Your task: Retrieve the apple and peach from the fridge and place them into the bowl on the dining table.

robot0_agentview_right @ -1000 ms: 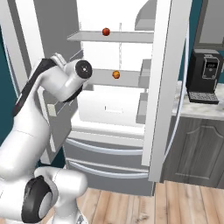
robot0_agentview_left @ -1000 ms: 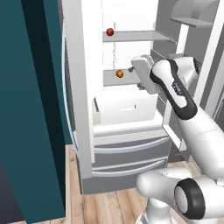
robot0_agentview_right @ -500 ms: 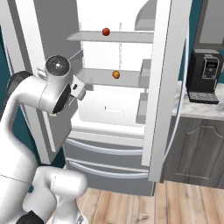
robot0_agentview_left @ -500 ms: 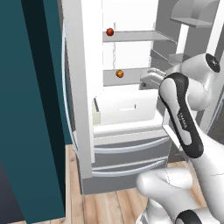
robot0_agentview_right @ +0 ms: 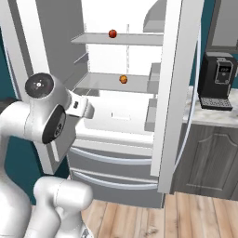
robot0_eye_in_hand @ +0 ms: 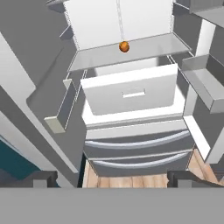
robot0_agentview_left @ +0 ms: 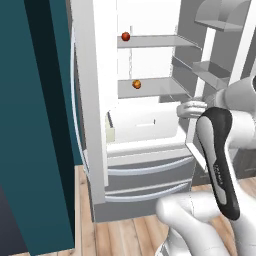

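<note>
Fridge [robot0_agentview_left: 150, 165] doors wide open, straight path in; door bins [robot0_eye_in_hand: 203, 83] flank both sides, shelf [robot0_eye_in_hand: 131, 50] edges limit vertical room.

Glossy white rounded arm [robot0_agentview_left: 200, 220] — dark grey joint bands, a round dark cap — small dark fingertips [robot0_eye_in_hand: 43, 178].

A home kitchen: the open fridge [robot0_agentview_right: 125, 93], a coffee machine [robot0_agentview_right: 217, 80] on the counter [robot0_agentview_right: 204, 122] beside it, wooden floor below.

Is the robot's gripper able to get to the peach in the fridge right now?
Probably yes. The fridge doors stand open, the peach sits alone near the middle of its shelf, and the open gripper faces it with nothing between.
</note>
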{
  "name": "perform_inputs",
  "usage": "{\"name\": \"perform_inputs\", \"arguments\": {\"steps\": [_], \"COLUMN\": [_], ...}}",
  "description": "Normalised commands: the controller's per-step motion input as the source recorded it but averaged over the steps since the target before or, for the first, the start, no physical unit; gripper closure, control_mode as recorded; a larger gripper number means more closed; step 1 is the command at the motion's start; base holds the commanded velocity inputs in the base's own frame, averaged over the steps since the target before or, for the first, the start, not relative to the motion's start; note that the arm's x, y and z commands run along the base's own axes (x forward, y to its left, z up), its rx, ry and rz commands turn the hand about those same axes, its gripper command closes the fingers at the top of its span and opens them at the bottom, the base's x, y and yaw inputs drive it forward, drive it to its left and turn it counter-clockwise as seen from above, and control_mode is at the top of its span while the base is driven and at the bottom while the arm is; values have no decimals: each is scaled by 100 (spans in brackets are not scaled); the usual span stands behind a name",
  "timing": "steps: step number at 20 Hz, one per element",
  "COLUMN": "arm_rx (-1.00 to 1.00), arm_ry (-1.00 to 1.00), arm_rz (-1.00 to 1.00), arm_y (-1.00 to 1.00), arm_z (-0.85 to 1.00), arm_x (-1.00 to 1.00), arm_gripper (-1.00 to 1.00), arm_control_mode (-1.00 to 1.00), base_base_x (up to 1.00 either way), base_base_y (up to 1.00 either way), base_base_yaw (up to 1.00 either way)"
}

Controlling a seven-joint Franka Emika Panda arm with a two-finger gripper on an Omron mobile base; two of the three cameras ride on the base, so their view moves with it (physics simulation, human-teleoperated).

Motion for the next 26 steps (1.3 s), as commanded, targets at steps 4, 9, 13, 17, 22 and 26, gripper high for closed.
{"name": "perform_inputs", "arguments": {"steps": [4,9,13,17,22,26], "arm_rx": [-8,-6,-10,-13,-3,0], "arm_ry": [0,-4,-7,0,0,0], "arm_rz": [0,0,0,0,0,0], "arm_y": [-39,-34,-14,0,2,0], "arm_z": [0,0,0,0,0,0], "arm_x": [-60,-71,-56,-16,3,23], "arm_gripper": [-100,-100,-100,-100,-100,-100], "arm_control_mode": [-100,-100,-100,-100,-100,-100], "base_base_x": [0,0,0,0,0,0], "base_base_y": [0,0,0,0,0,0], "base_base_yaw": [0,0,0,0,0,0]}}
